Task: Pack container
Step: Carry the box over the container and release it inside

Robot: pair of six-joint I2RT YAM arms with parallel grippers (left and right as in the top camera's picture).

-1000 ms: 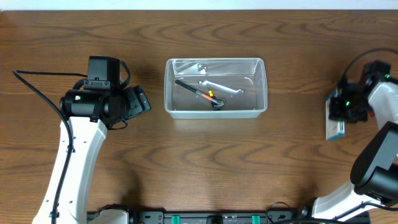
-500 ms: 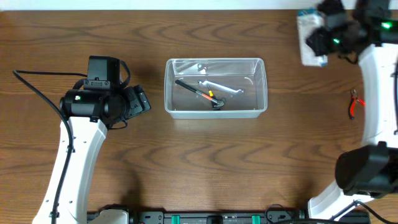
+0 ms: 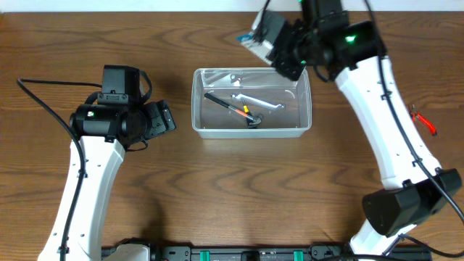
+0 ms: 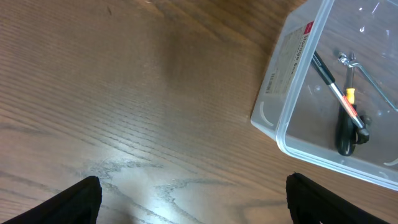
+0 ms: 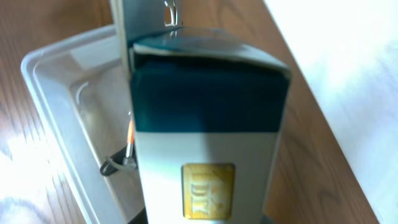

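The clear plastic container (image 3: 199,101) stands at the table's middle. A black hammer with an orange-yellow band (image 3: 235,111) and a silver wrench (image 3: 261,103) lie in it. My right gripper (image 3: 279,48) is shut on a white and dark teal boxed package (image 3: 259,34) and holds it in the air over the container's back edge. In the right wrist view the package (image 5: 205,124) fills the frame, with the container (image 5: 50,106) below at left. My left gripper (image 3: 164,116) is open and empty, left of the container (image 4: 283,134).
Red-handled pliers (image 3: 425,120) lie on the table at the far right. A black cable (image 3: 43,109) runs along the left arm. In the left wrist view only bare wood lies between the fingertips (image 4: 81,199).
My right arm has swung from the table's right edge to the back and then left, carrying the package to above the container. The red pliers now show. The left arm has not moved.
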